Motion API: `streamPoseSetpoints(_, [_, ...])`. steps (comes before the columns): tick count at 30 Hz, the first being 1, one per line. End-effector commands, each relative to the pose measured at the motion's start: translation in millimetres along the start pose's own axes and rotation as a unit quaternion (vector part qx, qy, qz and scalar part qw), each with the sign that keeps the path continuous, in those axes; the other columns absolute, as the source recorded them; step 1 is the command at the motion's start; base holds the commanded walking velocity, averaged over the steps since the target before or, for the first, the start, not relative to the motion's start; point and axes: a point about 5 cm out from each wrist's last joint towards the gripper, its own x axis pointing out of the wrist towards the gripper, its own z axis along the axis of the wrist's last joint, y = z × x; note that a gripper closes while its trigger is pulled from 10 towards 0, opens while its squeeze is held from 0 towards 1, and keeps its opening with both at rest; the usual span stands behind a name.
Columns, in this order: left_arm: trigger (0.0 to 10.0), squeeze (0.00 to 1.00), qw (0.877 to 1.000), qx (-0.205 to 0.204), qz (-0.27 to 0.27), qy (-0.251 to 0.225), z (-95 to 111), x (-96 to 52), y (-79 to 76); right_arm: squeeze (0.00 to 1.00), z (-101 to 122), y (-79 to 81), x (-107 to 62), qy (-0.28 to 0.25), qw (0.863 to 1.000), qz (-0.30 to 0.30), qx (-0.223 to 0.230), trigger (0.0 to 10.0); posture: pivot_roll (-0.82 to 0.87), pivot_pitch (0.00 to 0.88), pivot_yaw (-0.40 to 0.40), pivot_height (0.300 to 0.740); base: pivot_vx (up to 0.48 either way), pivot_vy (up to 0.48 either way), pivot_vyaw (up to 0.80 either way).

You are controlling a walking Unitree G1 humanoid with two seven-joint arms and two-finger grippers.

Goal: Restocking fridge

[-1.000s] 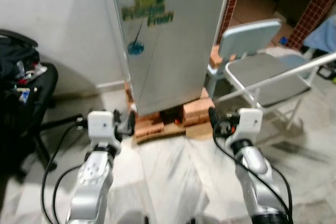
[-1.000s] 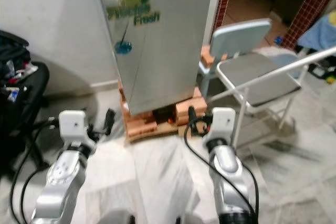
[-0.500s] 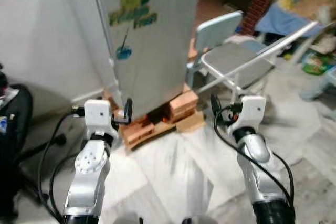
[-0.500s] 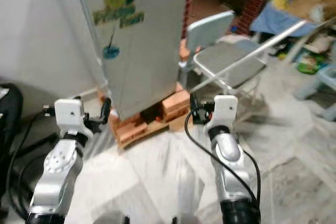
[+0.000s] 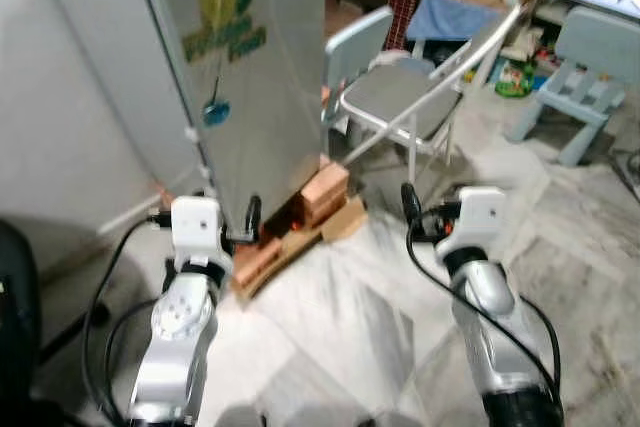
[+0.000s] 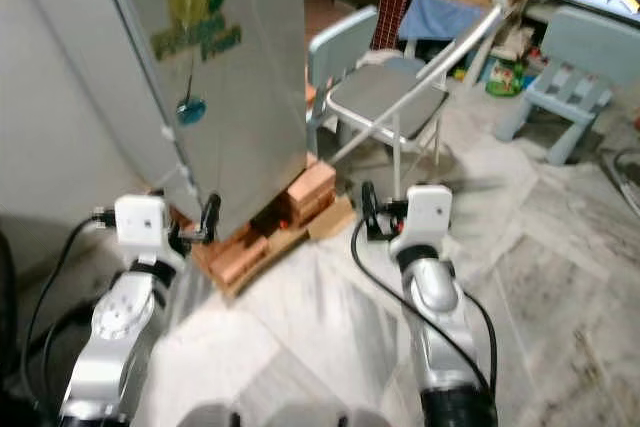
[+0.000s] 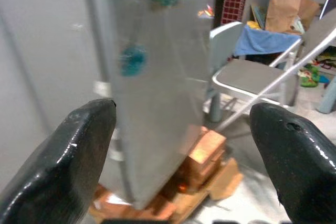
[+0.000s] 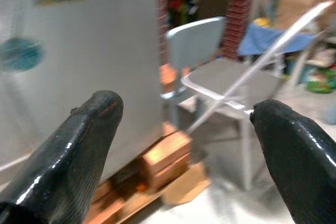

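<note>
From the head camera, a silver fridge (image 5: 255, 77) stands closed ahead and to the robot's left, with a green logo sticker (image 5: 225, 12) high on its door and a small blue sticker (image 5: 215, 113) lower down. It rests on bricks (image 5: 325, 187) and a flat wooden board (image 5: 300, 237) on the marble floor (image 5: 350, 317). A grey folding chair (image 5: 400, 97) stands just beside the fridge on its right side, and a pale blue child's chair (image 5: 595, 57) sits well apart at the far right. Both silver arms reach forward at waist height; the left gripper (image 5: 252, 219) is near the fridge's lower corner without touching it, and the right gripper (image 5: 408, 203) hangs over bare floor. This view does not let me tell how far apart either pair of fingers stands.

The left wrist view settles that: its two black fingers (image 7: 79, 156) are spread wide with nothing between them, framing the fridge door, the bricks and the folding chair beyond. It also shows a brown paper bag (image 7: 286, 11) behind the chair.

The right wrist view shows its fingers (image 8: 68, 156) likewise spread wide and empty, pointed at the bricks under the fridge and the folding chair.
</note>
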Motion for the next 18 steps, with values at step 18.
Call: streamPoseSetpoints(18, [10.0, 0.00, 1.000, 0.010, -0.007, -0.011, 1.2, -3.3, 2.3, 0.00, 8.7, 8.1, 4.8, -0.017, 1.000, 0.009, -0.007, 10.0, 0.07, 0.062, -0.007, 0.740, 0.167, 0.418, -0.37])
